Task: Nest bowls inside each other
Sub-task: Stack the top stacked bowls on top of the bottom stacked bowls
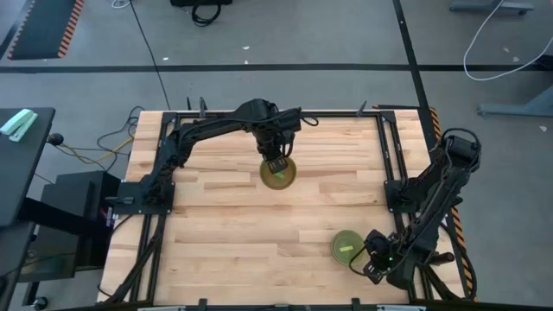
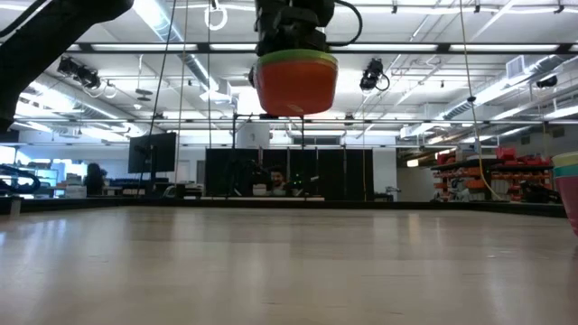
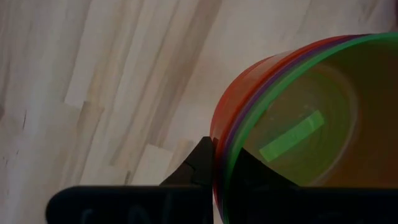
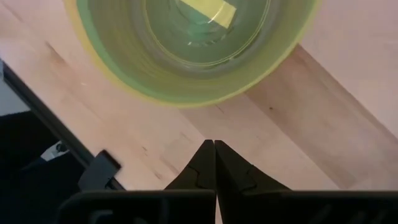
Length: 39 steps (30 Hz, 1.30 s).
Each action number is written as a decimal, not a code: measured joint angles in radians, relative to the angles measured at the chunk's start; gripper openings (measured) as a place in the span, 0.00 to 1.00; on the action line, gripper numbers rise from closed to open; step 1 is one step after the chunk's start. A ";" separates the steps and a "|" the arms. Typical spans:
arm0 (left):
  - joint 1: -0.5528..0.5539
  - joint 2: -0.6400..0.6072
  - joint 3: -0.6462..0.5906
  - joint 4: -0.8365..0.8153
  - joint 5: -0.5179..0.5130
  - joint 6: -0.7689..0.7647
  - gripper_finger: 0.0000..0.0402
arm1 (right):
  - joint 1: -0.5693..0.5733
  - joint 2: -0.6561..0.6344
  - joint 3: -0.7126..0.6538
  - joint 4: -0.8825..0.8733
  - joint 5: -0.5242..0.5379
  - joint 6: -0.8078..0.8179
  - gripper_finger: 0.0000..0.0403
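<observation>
A pale wooden tabletop is lying under both arms, with a large hall of ceiling lights and shelving showing behind it in the low view.

Toward the far middle, the left end effector is holding a nested stack of bowls clear of the wood — one finger outside the rim, the other inside it. The outermost bowl is orange-red, then a thin purple rim, then a green one innermost. The stack is hanging mouth up, its axis close to vertical; being round, it has no long axis to align.

At the near right a second stack, yellow rim outside and green within, is standing mouth up on the tabletop. Beside it the right end effector is moving with its fingers pressed together, holding nothing.

The step in hand looks like carrying the lifted stack across to the standing one. Doing it well means keeping the stack level, centring it directly above the open mouth, then lowering straight down — an off-centre approach could tip the standing bowls.
</observation>
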<state>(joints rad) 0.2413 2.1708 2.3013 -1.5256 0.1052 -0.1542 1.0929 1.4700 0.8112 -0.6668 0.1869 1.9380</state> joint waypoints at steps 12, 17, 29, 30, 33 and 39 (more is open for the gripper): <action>-0.024 0.000 0.000 -0.035 0.000 0.020 0.04 | -0.203 0.089 0.000 0.134 0.000 -0.191 0.00; -0.032 0.000 0.000 -0.045 0.000 0.020 0.04 | -0.344 0.088 0.000 0.141 -0.001 -0.336 0.00; -0.043 0.000 0.000 -0.045 0.001 0.019 0.04 | -0.690 0.088 0.000 0.283 -0.008 -0.761 0.00; -0.043 0.000 0.000 -0.046 0.001 0.019 0.04 | -0.714 0.088 0.000 0.300 -0.012 -0.791 0.00; -0.043 0.000 0.000 -0.045 0.000 0.016 0.04 | -0.768 0.088 0.012 0.316 -0.029 -0.869 0.00; -0.045 0.000 0.000 -0.033 0.000 0.007 0.04 | -0.809 0.078 0.131 0.238 -0.034 -1.025 0.00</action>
<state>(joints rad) 0.1963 2.1712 2.3013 -1.5587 0.1055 -0.1477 0.2843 1.5478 0.9420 -0.4284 0.1529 0.9127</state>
